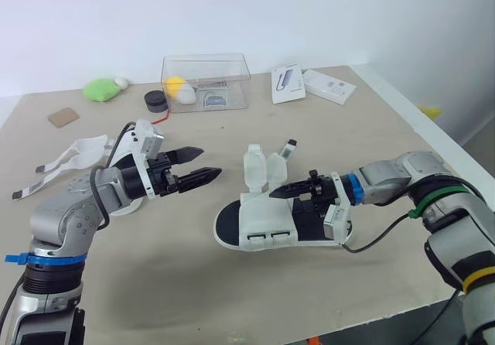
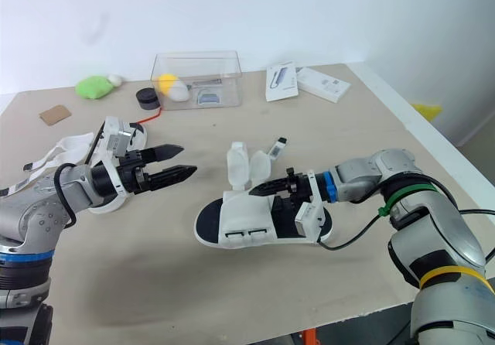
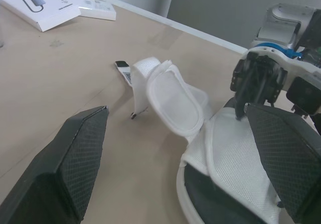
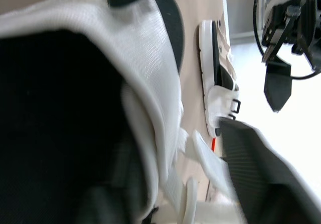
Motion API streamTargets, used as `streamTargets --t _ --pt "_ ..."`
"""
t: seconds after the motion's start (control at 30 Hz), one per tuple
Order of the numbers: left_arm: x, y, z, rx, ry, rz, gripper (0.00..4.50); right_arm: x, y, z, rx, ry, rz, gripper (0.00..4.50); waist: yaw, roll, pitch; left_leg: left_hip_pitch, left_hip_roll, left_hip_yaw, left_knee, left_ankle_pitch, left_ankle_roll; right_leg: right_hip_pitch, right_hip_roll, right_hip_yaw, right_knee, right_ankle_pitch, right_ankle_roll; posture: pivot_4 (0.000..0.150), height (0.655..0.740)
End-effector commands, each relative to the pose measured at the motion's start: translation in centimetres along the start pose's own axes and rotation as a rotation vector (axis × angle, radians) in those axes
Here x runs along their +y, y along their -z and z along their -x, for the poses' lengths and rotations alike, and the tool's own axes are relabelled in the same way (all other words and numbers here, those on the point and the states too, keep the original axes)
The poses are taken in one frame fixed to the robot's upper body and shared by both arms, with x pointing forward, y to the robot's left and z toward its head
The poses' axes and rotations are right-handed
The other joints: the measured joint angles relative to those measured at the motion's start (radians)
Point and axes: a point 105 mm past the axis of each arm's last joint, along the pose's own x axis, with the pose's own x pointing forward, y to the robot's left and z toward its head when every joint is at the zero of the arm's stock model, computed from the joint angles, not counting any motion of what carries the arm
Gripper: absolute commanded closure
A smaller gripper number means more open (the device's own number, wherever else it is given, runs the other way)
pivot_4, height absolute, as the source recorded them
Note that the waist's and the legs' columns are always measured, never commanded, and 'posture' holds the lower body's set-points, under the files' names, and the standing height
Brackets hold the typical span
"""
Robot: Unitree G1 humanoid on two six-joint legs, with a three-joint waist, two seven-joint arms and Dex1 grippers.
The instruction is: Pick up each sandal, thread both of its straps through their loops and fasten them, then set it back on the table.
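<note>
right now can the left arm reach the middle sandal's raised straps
Probably yes: the left end effector is open and points at the raised straps across bare table; the right end effector sits on the other side of the sandal.

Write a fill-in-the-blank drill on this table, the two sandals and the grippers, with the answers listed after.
1. The left gripper is ___ and holds nothing.
2. The right gripper reaches over the near sandal, whose straps are not yet ___.
3. The other sandal lies on the table beside the robot's ___ arm.
4. The clear box at the back holds a ___ object.

Answers: open; fastened; left; yellow
</note>
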Motion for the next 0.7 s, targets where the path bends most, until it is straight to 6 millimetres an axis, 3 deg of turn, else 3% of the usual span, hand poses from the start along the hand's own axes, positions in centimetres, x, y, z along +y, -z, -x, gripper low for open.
streamTargets --t 0.03,0.07,0.23,0.33,0.4,0.47,0.53,0.57,0.6,0.7 --pt "-0.8 -0.5 0.5 0.039 0.030 -0.074 0.00 -2.2 0.7 1.9 0.061 0.052 0.036 0.53 -0.001 0.000 0.000 0.000 0.000 0.000 0.000 0.000 0.000 0.000 0.000 0.000 0.000 0.000 0.000 0.150 0.7400" --pt "-1.1 -0.4 0.6 0.054 0.043 -0.089 0.00 -2.3 0.8 2.5 0.081 0.051 0.034 0.10 -0.001 0.000 0.000 0.000 0.000 0.000 0.000 0.000 0.000 0.000 0.000 0.000 0.000 0.000 0.000 0.150 0.7400" --pt "-2.5 1.0 1.0 0.149 0.119 -0.125 0.00 -2.1 1.8 5.3 0.199 0.022 -0.023 0.04 -0.005 -0.001 0.000 0.000 -0.002 0.000 -0.001 -0.001 0.001 0.000 -0.002 0.000 0.000 -0.001 -0.001 0.150 0.7400" --pt "-3.4 2.8 1.1 0.222 0.163 -0.151 0.67 -2.1 3.3 7.1 0.332 0.078 -0.103 0.00 -0.011 -0.001 0.001 0.001 -0.002 0.000 -0.002 -0.001 0.002 0.001 -0.002 0.000 0.000 -0.002 -0.002 0.150 0.7400" --pt "-3.9 3.9 0.8 0.244 0.192 -0.154 1.56 -2.7 6.3 8.2 0.524 0.219 -0.232 0.00 -0.012 -0.004 0.002 0.002 -0.002 0.000 -0.002 -0.001 0.002 0.002 -0.002 0.000 0.000 -0.001 -0.002 0.150 0.7400" --pt "-4.2 4.5 0.4 0.254 0.212 -0.150 2.64 -2.5 8.7 9.4 0.615 0.357 -0.574 0.00 -0.015 -0.009 0.005 0.008 0.000 -0.003 -0.002 -0.001 0.002 0.011 -0.001 -0.004 -0.002 -0.001 -0.003 0.150 0.7400" --pt "-4.1 5.6 -0.3 0.290 0.216 -0.162 3.73 -3.0 9.9 10.1 0.513 0.569 -1.008 0.00 -0.015 -0.006 0.006 0.011 0.004 -0.006 -0.001 -0.001 0.002 0.017 -0.002 -0.009 -0.004 0.000 -0.001 0.150 0.7400" --pt "-4.0 6.0 -0.5 0.305 0.217 -0.166 4.13 -3.2 9.7 10.0 0.447 0.609 -1.131 0.00 -0.012 -0.003 0.008 0.010 0.004 -0.006 0.001 -0.001 0.002 0.017 -0.002 -0.010 -0.003 0.000 -0.001 0.150 0.7400" --pt "-3.9 6.5 -0.7 0.322 0.215 -0.171 4.36 -3.3 9.7 10.0 0.396 0.653 -1.256 0.00 -0.010 0.000 0.009 0.010 0.002 -0.007 0.001 -0.001 0.002 0.017 -0.003 -0.012 -0.003 0.000 -0.001 0.150 0.7400" --pt "-3.8 7.4 -1.4 0.329 0.216 -0.155 4.36 -3.0 9.6 9.9 0.255 0.767 -1.779 0.00 0.003 0.004 0.009 0.008 0.001 -0.008 0.001 0.001 0.004 0.015 -0.005 -0.014 -0.001 0.000 0.000 0.150 0.7400"
